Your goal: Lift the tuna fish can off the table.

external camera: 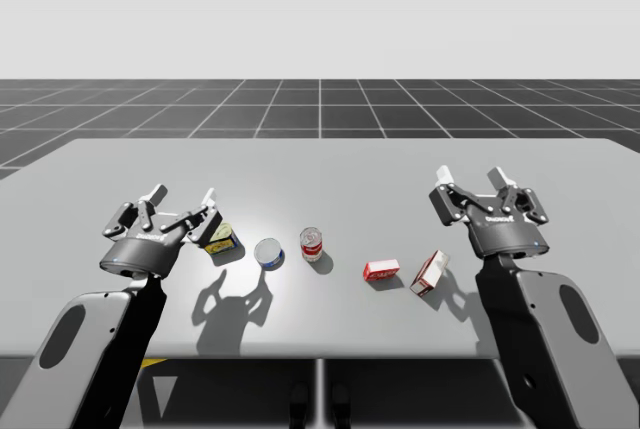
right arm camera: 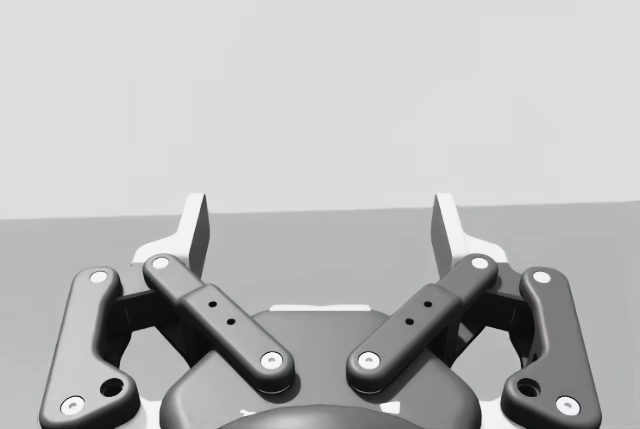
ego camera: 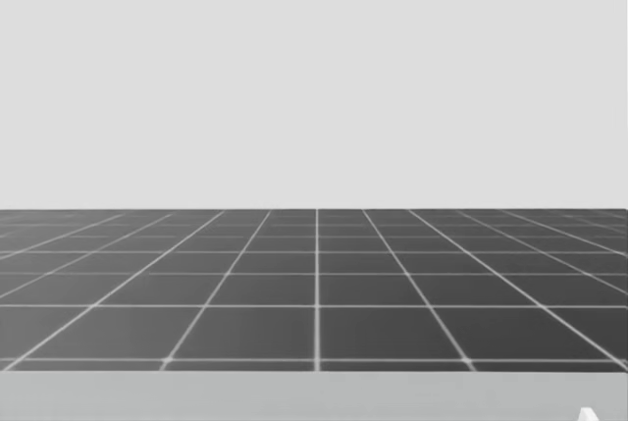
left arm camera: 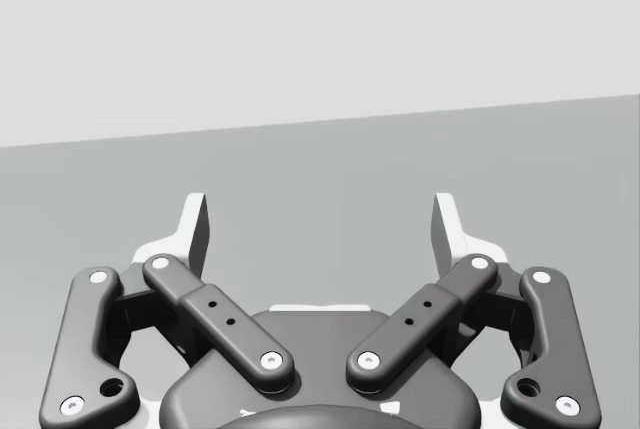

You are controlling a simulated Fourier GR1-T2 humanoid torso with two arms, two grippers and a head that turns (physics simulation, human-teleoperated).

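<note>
Five small items in a loose row on the grey table (external camera: 320, 179). Among them the tuna fish can (external camera: 268, 252): low, blue-sided, just right of a yellow-green tin (external camera: 224, 239) and just left of a red-and-white can (external camera: 312, 244). Possibly tipped up on its rim, hard to tell from the high view. Further right, a small red box (external camera: 381, 270) and a red-and-white box (external camera: 430, 273).

Spread wide and pinching nothing: the left gripper (external camera: 182, 199), near the tin and partly hiding it, and the right gripper (external camera: 470, 181), up behind the boxes, well apart from the can.

Risks, by judgement: close neighbours on both sides, so easy to knock the tin or the taller can on the way down. Likely to slip off a low round wall if closed off-centre. Easy to pick the wrong can.

Smooth matte top, little to stop a nudged can sliding or rolling. Beyond the far edge, a dark gridded floor (external camera: 320, 109) and a blank pale backdrop (external camera: 320, 9).
</note>
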